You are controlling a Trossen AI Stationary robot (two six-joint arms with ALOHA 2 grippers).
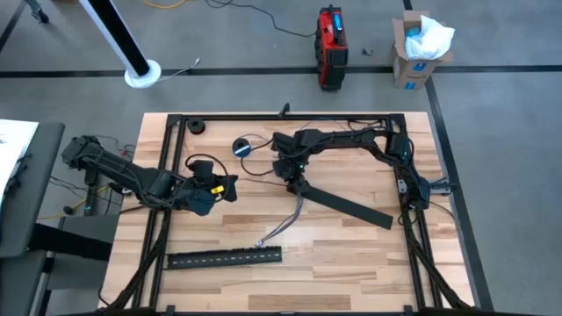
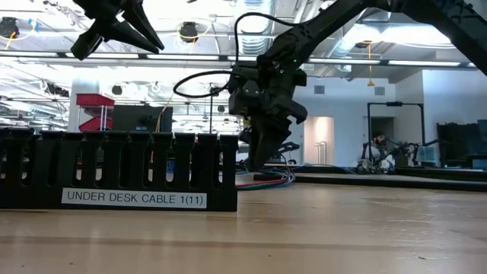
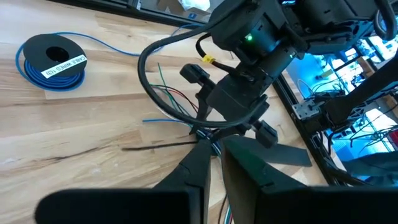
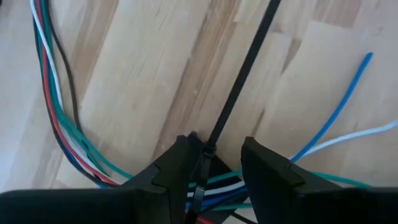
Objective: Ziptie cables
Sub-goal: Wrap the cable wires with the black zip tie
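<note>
1. Cables point(image 4: 59, 134) lay bunched on the table's point(image 1: 351, 254) middle — a black ziptie point(image 4: 239, 81) wrapped them.
2. Right gripper point(image 4: 214, 163) stood over the bundle, fingers narrow, maybe pinching the ziptie.
3. Left gripper point(image 1: 230, 184) waited nearby — fingers narrow, holding nothing.

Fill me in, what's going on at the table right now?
The right hand is down at the middle of the table over the cables, its fingers astride a black zip tie that crosses the bundle. The fingers stand apart, and whether they grip the tie is unclear. The left hand hangs above the table beside it, holding nothing. A blue wire spool, a slotted black strip and a plain black one lie untouched.
</note>
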